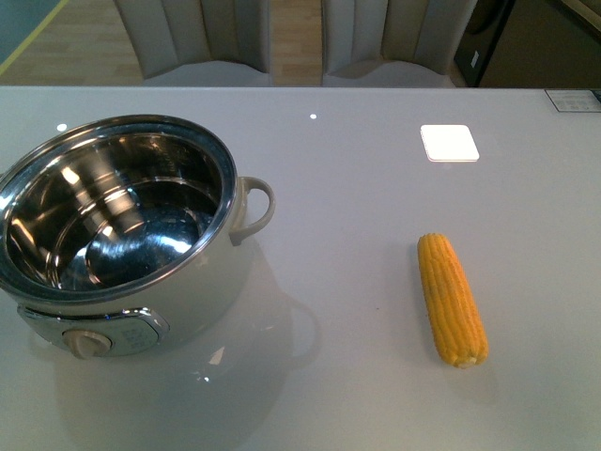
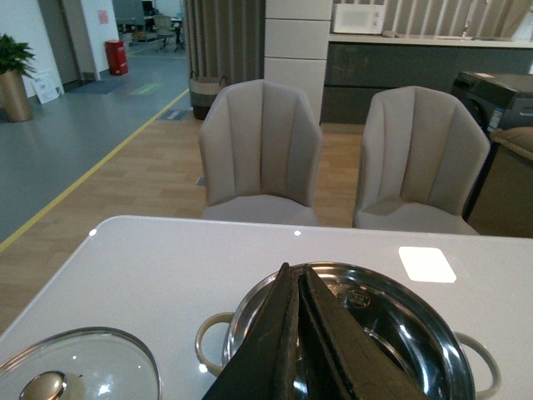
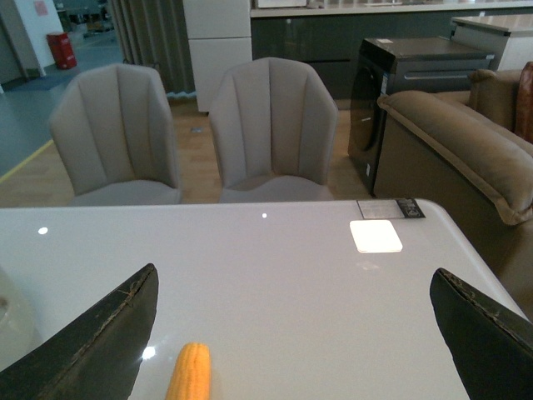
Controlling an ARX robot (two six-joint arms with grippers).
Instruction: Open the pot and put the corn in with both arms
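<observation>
Your right gripper (image 3: 293, 275) is spread wide and empty, with the tapered yellow-orange corn cob (image 1: 452, 299) lying on the glossy white table (image 1: 376, 404) below it, well apart from the round cream-white electric pot with the shiny steel interior (image 1: 214, 282). In the right wrist view the cob sits much nearer one finger than the other. If you close from there, the fingers will shut high above the table without reaching the cob. Your left gripper (image 2: 295, 271) is pinched closed on nothing and is held high, short of the pot, so carrying the corn across risks the two arms colliding there. The domed glass lid with its steel knob (image 2: 79, 367) rests just beside the pot, where a low sweep could knock it.
</observation>
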